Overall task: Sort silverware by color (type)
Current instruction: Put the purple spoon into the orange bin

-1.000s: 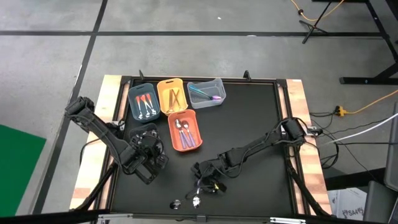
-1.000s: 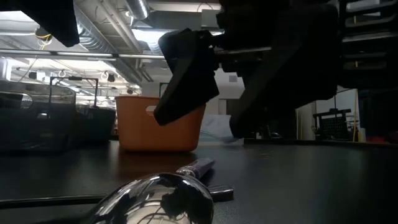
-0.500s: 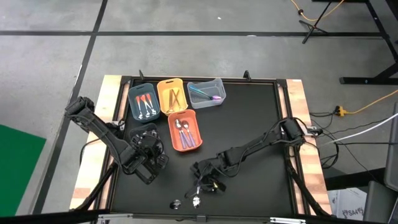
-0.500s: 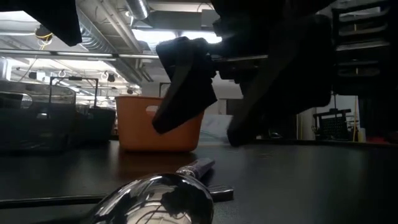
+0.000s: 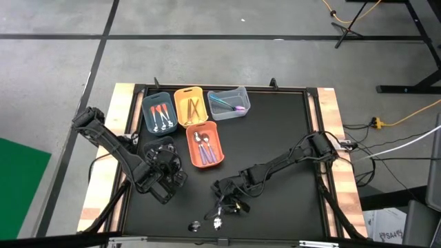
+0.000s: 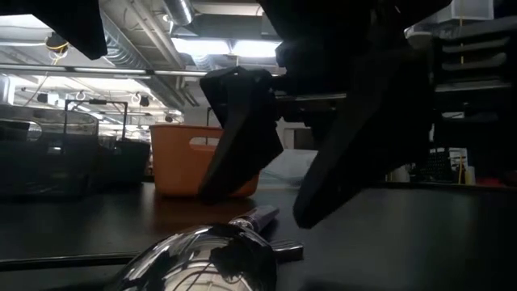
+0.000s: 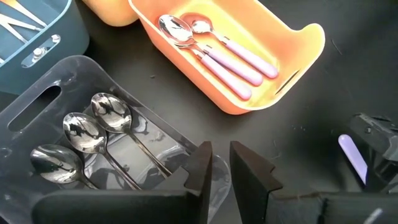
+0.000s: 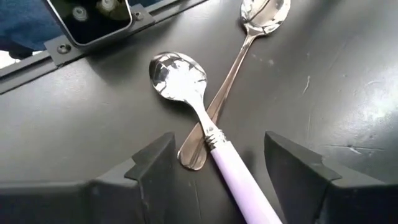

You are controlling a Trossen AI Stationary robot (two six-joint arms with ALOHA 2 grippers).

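A spoon with a lilac handle (image 8: 239,180) and a silver bowl lies on the black table near its front edge. Its neck rests across the handle of an all-silver spoon (image 8: 231,62). My right gripper (image 8: 221,174) is open just above them, one finger on either side of the lilac handle, touching nothing. The low view shows its fingers (image 6: 242,129) behind a spoon bowl (image 6: 202,259). My left gripper (image 7: 219,165) hangs with a narrow empty gap over a clear bin (image 7: 43,106) holding three silver spoons.
An orange bin (image 5: 204,145) holds lilac-handled spoons (image 7: 230,62). Along the far edge stand a blue bin (image 5: 158,112), a yellow bin (image 5: 191,105) and a clear bin (image 5: 229,102), each with cutlery. The table's right half is bare black mat (image 5: 282,131).
My right gripper has sunk a little toward the lilac-handled spoon, still open. The spoons lie where they were.
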